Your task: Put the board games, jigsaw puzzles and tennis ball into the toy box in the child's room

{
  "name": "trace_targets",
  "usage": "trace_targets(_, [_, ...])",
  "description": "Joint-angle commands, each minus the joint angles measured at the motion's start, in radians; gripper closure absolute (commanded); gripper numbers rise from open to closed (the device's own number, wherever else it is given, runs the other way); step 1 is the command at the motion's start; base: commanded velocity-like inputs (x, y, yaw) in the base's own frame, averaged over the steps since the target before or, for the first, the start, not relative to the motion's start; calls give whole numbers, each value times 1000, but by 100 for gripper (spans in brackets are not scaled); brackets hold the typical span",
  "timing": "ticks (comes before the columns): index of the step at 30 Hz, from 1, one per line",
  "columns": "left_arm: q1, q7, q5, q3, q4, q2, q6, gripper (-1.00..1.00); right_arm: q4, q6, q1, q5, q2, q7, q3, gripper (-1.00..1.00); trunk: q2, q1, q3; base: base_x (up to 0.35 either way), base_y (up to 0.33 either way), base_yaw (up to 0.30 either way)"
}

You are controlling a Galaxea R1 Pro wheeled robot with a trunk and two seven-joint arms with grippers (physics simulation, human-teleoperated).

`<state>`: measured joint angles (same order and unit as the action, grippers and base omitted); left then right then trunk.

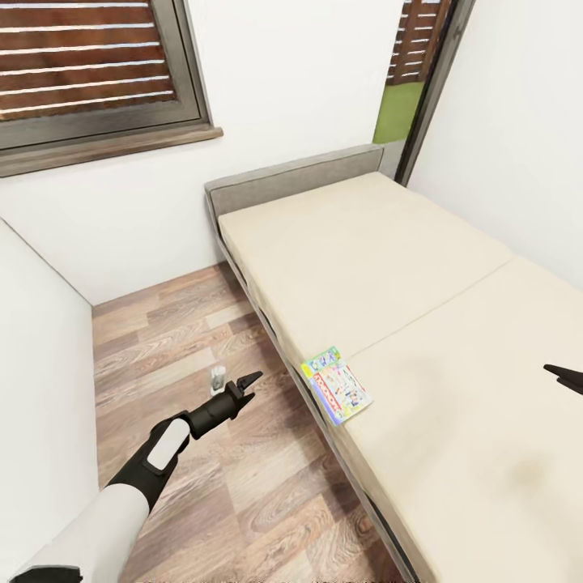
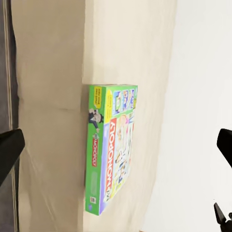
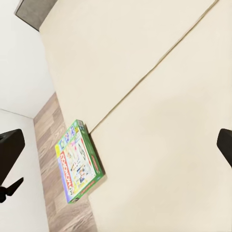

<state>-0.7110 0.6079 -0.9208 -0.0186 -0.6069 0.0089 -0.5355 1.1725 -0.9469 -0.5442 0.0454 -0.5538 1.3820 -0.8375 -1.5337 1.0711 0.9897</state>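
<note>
A green Monopoly board game [image 1: 336,386] lies flat at the near edge of the beige bed [image 1: 380,267], by the seam between the two mattress halves. My left gripper [image 1: 249,386] hovers over the floor just left of the bed, open, its fingers [image 2: 9,150] spread wide and aimed at the board game [image 2: 111,147]. My right gripper [image 1: 563,376] hangs above the mattress to the right of the box. It is open too, with nothing between its fingers [image 3: 9,152], and the board game [image 3: 77,162] lies ahead of it.
The bed's grey headboard [image 1: 291,178] stands against the back wall to the right of a window with brown blinds [image 1: 89,57]. Wood floor [image 1: 186,340] runs along the bed's left side. White walls close in on both sides.
</note>
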Motion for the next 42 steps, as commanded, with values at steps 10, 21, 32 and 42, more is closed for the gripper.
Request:
trace_targets(10, [-48,1,38,-22,105,-16,31,-100,1,-12,-16,8,30,-13,43,-100,0,0,17,0,0,0])
trace_targets(21, [-55,0,52,-28,124,-20,40,-100,1,-13,-20,8,39,-46,73,-100,0,0,35,0,0,0])
trace_targets(32, [-56,0,53,-29,126,-22,41,-100,1,-13,-20,8,40,-50,76,-100,0,0,53,0,0,0])
trace_targets(42, [-57,2,52,-30,125,-26,43,-100,1,-13,-20,8,40,-51,77,-100,0,0,69,0,0,0])
